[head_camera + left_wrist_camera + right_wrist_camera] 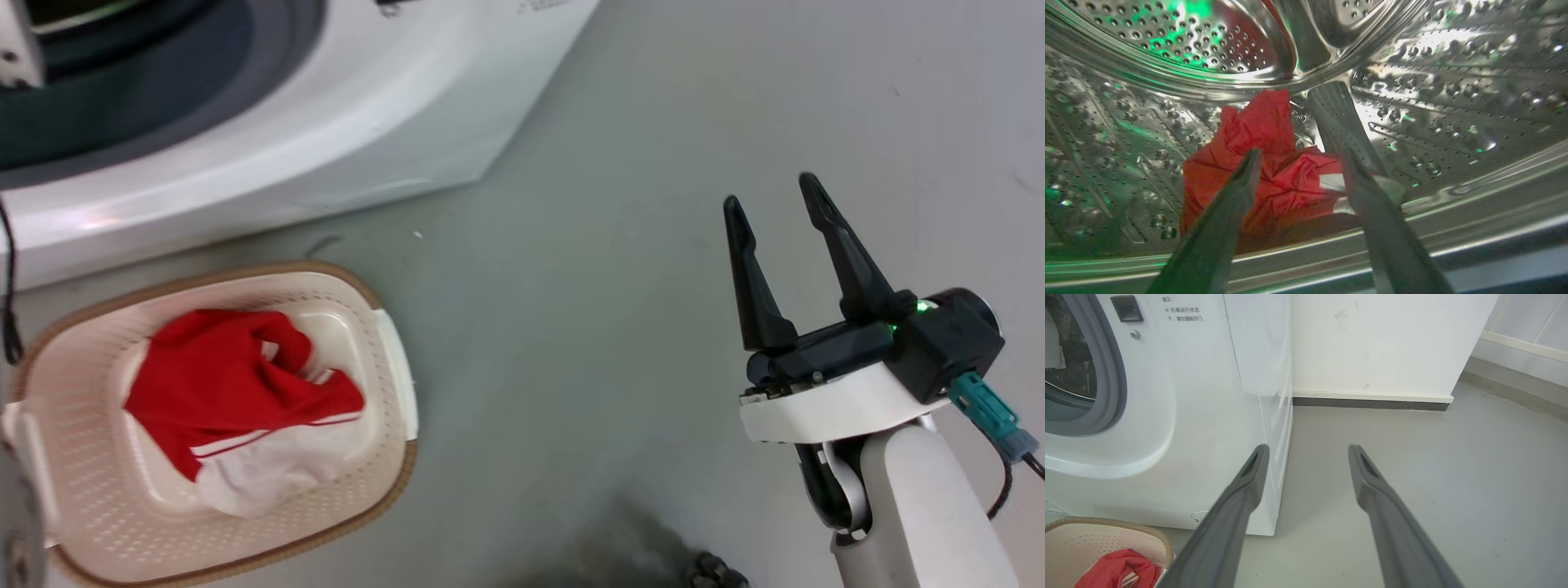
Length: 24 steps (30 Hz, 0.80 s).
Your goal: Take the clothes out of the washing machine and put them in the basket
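Left gripper (1302,157) is inside the drum (1167,41), released, its fingers spread to either side of a crumpled red garment (1257,122) lying on the drum wall. Red-and-white clothes (220,376) lie in the basket (404,474) on the floor (571,327) beside the washer (326,122). Right gripper (769,192) hangs released over the floor

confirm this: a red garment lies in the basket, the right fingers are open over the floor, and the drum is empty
Not empty: the left wrist view shows a second red garment in the drum, by the open left fingers. The rest stands: one garment in the basket, right fingers open over the floor.
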Motion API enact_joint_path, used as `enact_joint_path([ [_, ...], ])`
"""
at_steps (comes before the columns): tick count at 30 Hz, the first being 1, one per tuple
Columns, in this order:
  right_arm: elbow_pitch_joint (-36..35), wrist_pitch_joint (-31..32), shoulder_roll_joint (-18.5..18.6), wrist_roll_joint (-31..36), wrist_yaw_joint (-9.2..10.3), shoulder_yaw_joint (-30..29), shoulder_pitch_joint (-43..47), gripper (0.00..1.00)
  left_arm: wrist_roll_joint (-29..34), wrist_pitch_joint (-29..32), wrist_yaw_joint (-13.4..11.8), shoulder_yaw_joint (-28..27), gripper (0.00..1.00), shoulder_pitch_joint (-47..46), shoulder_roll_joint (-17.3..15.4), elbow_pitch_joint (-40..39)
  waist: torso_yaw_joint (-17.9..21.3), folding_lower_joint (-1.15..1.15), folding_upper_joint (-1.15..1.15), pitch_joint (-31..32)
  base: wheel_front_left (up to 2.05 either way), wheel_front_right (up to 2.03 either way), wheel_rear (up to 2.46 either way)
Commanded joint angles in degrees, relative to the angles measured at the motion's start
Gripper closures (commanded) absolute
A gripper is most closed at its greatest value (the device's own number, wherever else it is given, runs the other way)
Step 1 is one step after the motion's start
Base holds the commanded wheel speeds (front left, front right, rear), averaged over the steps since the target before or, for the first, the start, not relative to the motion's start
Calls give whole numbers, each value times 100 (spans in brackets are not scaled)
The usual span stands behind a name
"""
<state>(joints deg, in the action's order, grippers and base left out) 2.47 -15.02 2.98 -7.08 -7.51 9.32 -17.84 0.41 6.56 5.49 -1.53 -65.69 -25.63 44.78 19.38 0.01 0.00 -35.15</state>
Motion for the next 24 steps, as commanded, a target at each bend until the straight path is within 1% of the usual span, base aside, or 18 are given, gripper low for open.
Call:
enact_joint_path([
  [1,-119,-18,-17,-60,5,75,-105,0,65,260,40,71,0,-284,-188,97,355,-1,0,-403,0,0,0],
  [9,-442,-19,-18,-223,5,280,-21,0,199,1476,163,430,0,-1321,-778,333,695,-1,0,-834,0,0,0],
  [10,-525,-19,-19,-267,5,347,19,0,185,2000,190,576,0,-1618,-919,323,794,-1,0,-963,0,0,0],
  [13,-598,-19,-18,-303,5,416,58,0,135,2497,188,666,0,-1887,-1043,280,890,-1,0,-1079,0,0,0],
  [18,-680,-20,-18,-398,5,524,112,0,76,3307,196,780,0,-2026,-1240,181,1023,-1,0,-1265,0,0,0],
  [19,-680,-20,-18,-398,5,524,112,0,76,3307,196,780,0,-2026,-1240,181,1023,-1,0,-1265,0,0,0],
  [24,-717,-19,-18,-473,4,569,131,0,9,3880,185,775,0,-1924,-1426,-86,1124,-1,0,-1432,0,0,0],
])
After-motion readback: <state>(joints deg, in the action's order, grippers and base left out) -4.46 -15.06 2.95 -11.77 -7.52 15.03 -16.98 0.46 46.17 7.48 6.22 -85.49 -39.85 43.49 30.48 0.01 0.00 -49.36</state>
